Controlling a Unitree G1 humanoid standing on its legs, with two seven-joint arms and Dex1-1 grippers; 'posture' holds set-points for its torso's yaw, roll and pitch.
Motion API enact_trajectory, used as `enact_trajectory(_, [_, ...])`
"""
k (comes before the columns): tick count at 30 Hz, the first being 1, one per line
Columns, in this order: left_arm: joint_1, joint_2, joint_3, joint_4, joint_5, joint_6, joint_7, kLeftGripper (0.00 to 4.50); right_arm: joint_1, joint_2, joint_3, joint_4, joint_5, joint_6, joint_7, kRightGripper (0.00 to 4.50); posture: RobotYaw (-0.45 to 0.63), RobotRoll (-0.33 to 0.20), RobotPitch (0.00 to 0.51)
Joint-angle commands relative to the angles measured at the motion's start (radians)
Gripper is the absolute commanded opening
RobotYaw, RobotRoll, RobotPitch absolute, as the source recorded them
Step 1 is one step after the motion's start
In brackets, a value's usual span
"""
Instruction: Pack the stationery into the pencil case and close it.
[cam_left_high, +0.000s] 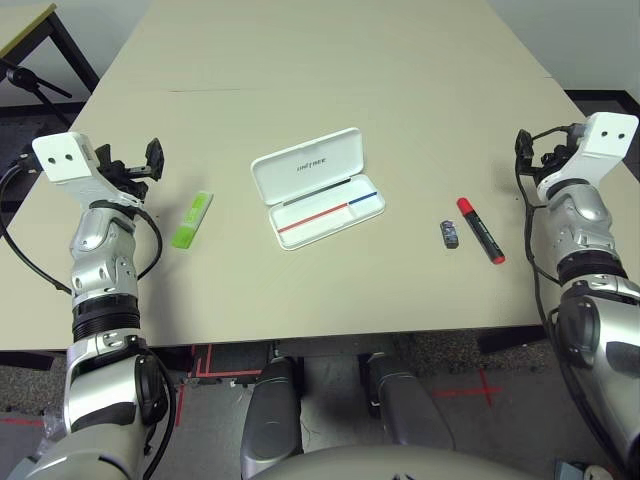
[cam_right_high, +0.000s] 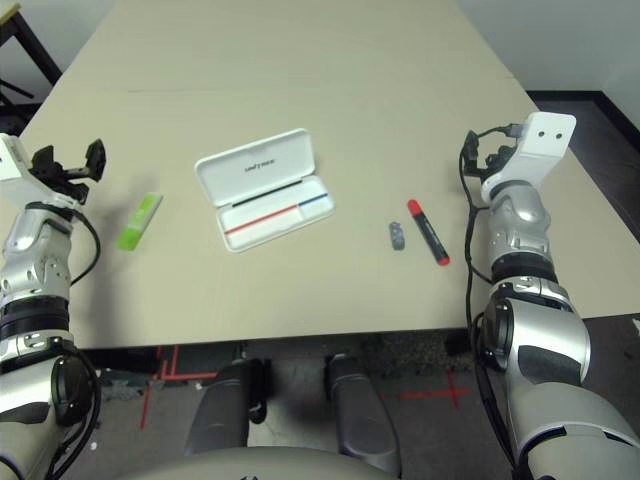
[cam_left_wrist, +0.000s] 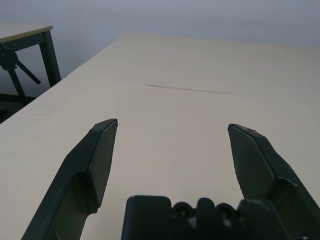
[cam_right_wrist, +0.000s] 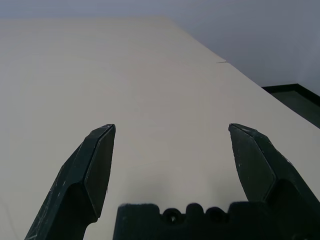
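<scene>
While open, pencil case (cam_left_high: 318, 188) (pencil (cam_left_high: 330, 210) inside)

Case (cam_left_high: 318, 186): smooth white plastic, slight sheen. Highlighter (cam_left_high: 192, 219): translucent lime plastic; marker (cam_left_high: 481, 231): glossy red and black plastic. Surface (cam_left_high: 330, 80): matt beige laminate; fingers (cam_left_wrist: 95, 165): matt black plastic.

Colours on the beige table (cam_left_high: 400, 90)

A white pencil case (cam_left_high: 316, 187) with dark lettering is seen, a red-and-blue pencil (cam_left_high: 329, 213) lying inside; a lime-green highlighter (cam_left_high: 192, 219), a dark grey-blue block (cam_left_high: 451, 235) and a red marker (cam_left_high: 480, 230) (black-barrelled) are shown.
</scene>
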Motion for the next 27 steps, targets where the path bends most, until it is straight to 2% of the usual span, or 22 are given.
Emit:
enact_trajectory(1, [-0.004, 0.008, 0.008, 0.017, -0.006, -0.009, -0.004, 4.46, 0.008, 0.003, -0.013, 0.012, 0.009, -0.015, -0.006, 4.50, -0.04, 0.000, 0.158])
enact_trajectory(8, [-0.001, 0.004, 0.010, 0.017, -0.008, -0.018, -0.004, 4.46, -0.007, -0.002, -0.006, 0.014, 0.010, -0.003, 0.024, 4.50, -0.03, 0.000, 0.153])
enact_trajectory(18, [0.026, 0.011, 0.026, -0.036, -0.023, -0.002, -0.009, 4.46, -0.044, -0.033, 0.046, -0.007, 0.000, 0.084, 0.245, 4.50, 0.00, 0.000, 0.150])
enact_trajectory(22, [0.042, 0.025, 0.024, -0.057, -0.028, 0.013, -0.023, 4.46, -0.063, -0.045, 0.071, -0.055, 0.018, 0.186, 0.392, 4.50, 0.00, 0.000, 0.147])
enact_trajectory(27, [0.066, 0.047, 0.003, -0.108, -0.032, 0.051, -0.075, 4.46, -0.028, -0.076, 0.175, -0.217, 0.011, 0.368, 0.659, 4.50, 0.01, 0.000, 0.147])
